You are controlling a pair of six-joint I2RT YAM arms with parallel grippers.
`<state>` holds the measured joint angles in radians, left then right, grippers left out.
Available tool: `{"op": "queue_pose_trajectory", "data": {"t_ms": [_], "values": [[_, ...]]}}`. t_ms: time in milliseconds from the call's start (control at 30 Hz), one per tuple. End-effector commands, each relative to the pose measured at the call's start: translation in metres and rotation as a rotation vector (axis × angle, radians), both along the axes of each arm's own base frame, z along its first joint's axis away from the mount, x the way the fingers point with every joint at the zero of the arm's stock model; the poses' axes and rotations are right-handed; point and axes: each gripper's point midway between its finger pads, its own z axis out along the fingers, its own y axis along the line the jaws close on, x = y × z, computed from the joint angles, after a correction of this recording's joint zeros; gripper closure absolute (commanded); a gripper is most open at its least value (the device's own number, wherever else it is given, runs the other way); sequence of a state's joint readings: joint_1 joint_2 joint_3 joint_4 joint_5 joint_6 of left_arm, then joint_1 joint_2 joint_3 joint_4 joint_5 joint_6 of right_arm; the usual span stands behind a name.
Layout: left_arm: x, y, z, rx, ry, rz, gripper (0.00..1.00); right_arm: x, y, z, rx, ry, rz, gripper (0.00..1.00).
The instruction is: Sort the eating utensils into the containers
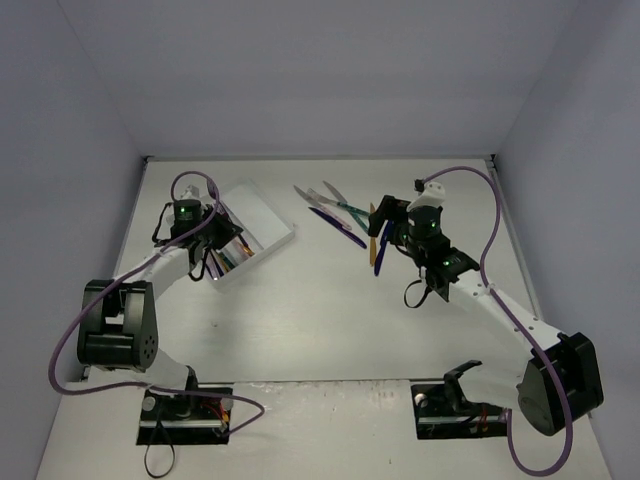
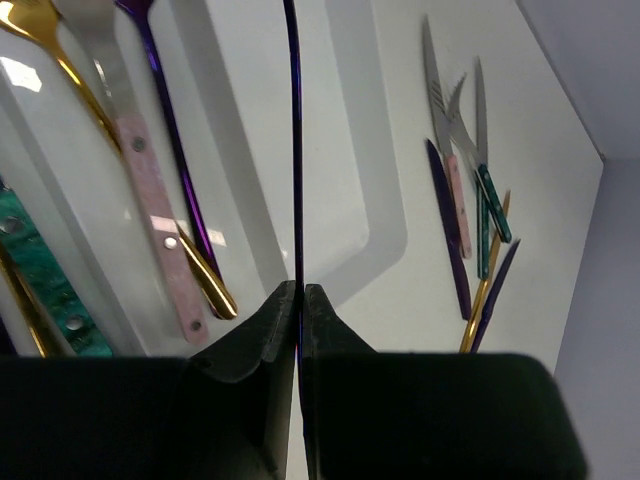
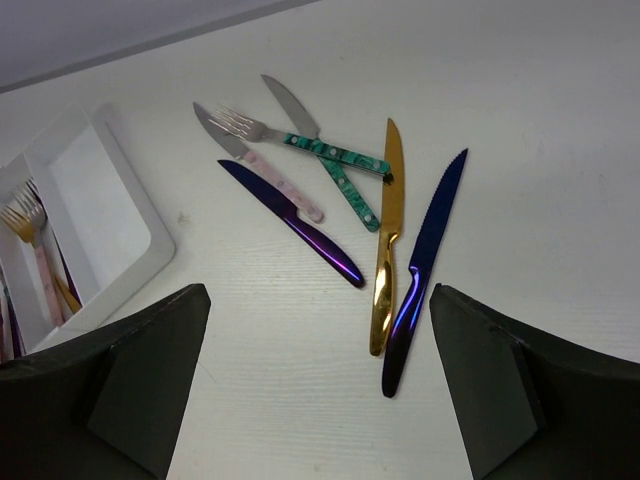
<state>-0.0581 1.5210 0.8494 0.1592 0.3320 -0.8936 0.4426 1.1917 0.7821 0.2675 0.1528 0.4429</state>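
The white tray (image 1: 262,208) lies at the back left. My left gripper (image 1: 212,250) is over its middle, shut on a thin purple utensil (image 2: 296,150) seen edge-on above an empty compartment (image 2: 345,150). The other compartments hold a gold fork (image 2: 60,60), a pink-handled piece (image 2: 160,230), a purple piece and a teal-handled piece (image 2: 40,270). My right gripper (image 3: 320,370) is open and empty above loose utensils: a purple knife (image 3: 300,225), a gold knife (image 3: 387,240), a dark blue knife (image 3: 420,270), a teal-handled knife (image 3: 335,170), a teal-handled fork (image 3: 300,140) and a pink-handled knife (image 3: 265,170).
The loose pile (image 1: 345,215) lies mid-table, right of the tray, and also shows in the left wrist view (image 2: 470,230). Grey walls close the table at the back and both sides. Purple cables loop from both arms.
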Motion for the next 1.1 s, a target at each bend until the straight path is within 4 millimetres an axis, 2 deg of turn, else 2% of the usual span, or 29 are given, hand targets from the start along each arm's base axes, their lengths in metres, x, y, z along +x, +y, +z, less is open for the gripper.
{"op": "queue_pose_trajectory", "data": {"t_ms": [0, 100, 167, 233, 367, 533, 667, 700, 767, 933, 1067], "values": [[0.024, 0.006, 0.023, -0.018, -0.078, 0.003, 1.0, 0.003, -0.012, 0.025, 0.003, -0.081, -0.033, 0.1], [0.025, 0.008, 0.011, -0.027, -0.043, 0.016, 0.99, 0.003, -0.016, 0.026, 0.0, -0.084, -0.04, 0.1], [0.025, 0.009, 0.008, -0.022, -0.037, 0.018, 0.94, 0.003, -0.016, 0.026, -0.003, -0.084, -0.039, 0.1], [0.026, 0.009, 0.008, -0.02, -0.037, 0.02, 0.81, 0.004, -0.017, 0.025, -0.007, -0.081, -0.04, 0.1], [0.027, 0.009, 0.008, -0.019, -0.032, 0.021, 0.63, 0.005, -0.015, 0.023, -0.007, -0.074, -0.031, 0.1], [0.022, 0.01, 0.016, -0.015, -0.026, 0.026, 0.49, 0.007, -0.014, 0.024, -0.009, -0.074, -0.026, 0.1], [0.011, 0.013, 0.034, 0.007, -0.028, 0.025, 0.4, 0.014, -0.008, 0.027, -0.043, -0.076, 0.015, 0.1], [0.007, 0.015, 0.044, 0.029, -0.041, 0.019, 0.39, 0.019, -0.004, 0.027, -0.064, -0.071, 0.037, 0.1], [-0.004, 0.02, 0.059, 0.09, -0.041, -0.003, 0.35, 0.027, 0.004, 0.016, -0.102, -0.038, 0.083, 0.1], [-0.031, 0.052, 0.105, 0.348, -0.113, -0.007, 0.24, 0.062, 0.018, 0.015, -0.236, -0.038, 0.197, 0.14], [-0.056, 0.082, 0.135, 0.545, -0.189, 0.043, 0.09, 0.096, 0.024, -0.001, -0.362, -0.038, 0.332, 0.18]]}}
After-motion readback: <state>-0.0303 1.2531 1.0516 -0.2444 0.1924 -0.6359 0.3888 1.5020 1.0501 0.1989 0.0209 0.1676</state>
